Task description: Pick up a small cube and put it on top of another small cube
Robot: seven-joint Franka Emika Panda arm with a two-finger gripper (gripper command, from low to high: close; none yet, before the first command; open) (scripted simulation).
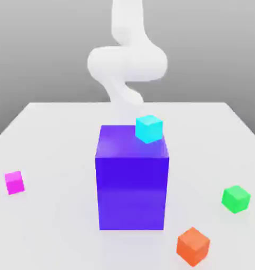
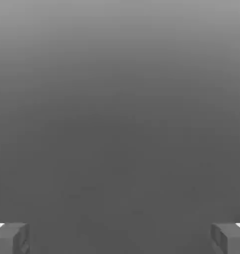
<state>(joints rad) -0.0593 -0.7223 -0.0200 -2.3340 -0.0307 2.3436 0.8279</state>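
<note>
Orange cube (image 1: pixel 193 246) sits before the blue-violet block (image 1: pixel 132 184) dividing both small cubes; fingers (image 2: pixel 10 238) wide.

- A big blue-violet block (image 1: pixel 132 190) stands upright near the middle of the white table (image 1: pixel 56 132).
- A cyan cube (image 1: pixel 149 128) sits on the block's top, at its far corner toward the exterior view's right.
- An orange cube (image 1: pixel 193 246) lies on the table, near the block's front right corner but apart from it.
</note>
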